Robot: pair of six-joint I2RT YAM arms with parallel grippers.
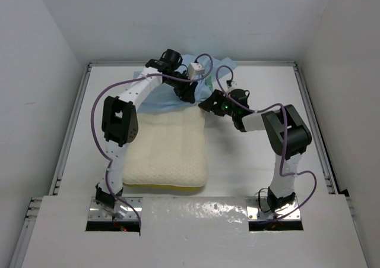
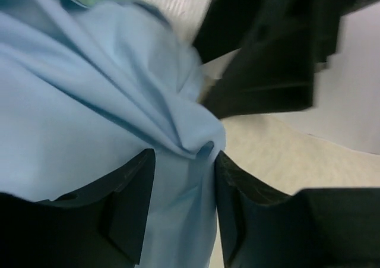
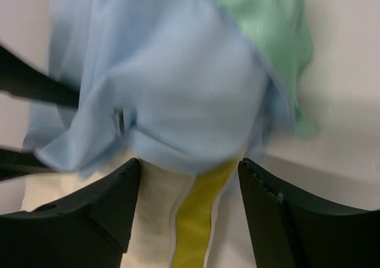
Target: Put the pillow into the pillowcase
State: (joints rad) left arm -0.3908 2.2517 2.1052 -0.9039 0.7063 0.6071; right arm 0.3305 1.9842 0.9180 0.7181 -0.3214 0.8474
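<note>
The cream-white pillow (image 1: pixel 172 152) lies flat in the middle of the table, its far end under the light blue pillowcase (image 1: pixel 160 98), which is bunched at the back. My left gripper (image 1: pixel 189 92) is partly open around a gathered fold of the pillowcase (image 2: pixel 89 101), and the cloth fills the gap between its fingers (image 2: pixel 127 202). My right gripper (image 1: pixel 208 104) is open at the pillow's far right corner. In the right wrist view its jaws stand either side of the pillow's yellow trim (image 3: pixel 199 220), just short of the pillowcase edge (image 3: pixel 178 90). The teal-green side (image 3: pixel 261 24) shows at the upper right.
White walls enclose the table, with raised rails along the left side (image 1: pixel 74 113) and the right side (image 1: pixel 312 113). Purple cables (image 1: pixel 95 107) loop off both arms. The right gripper's black body (image 2: pixel 267 48) sits close in front of the left gripper.
</note>
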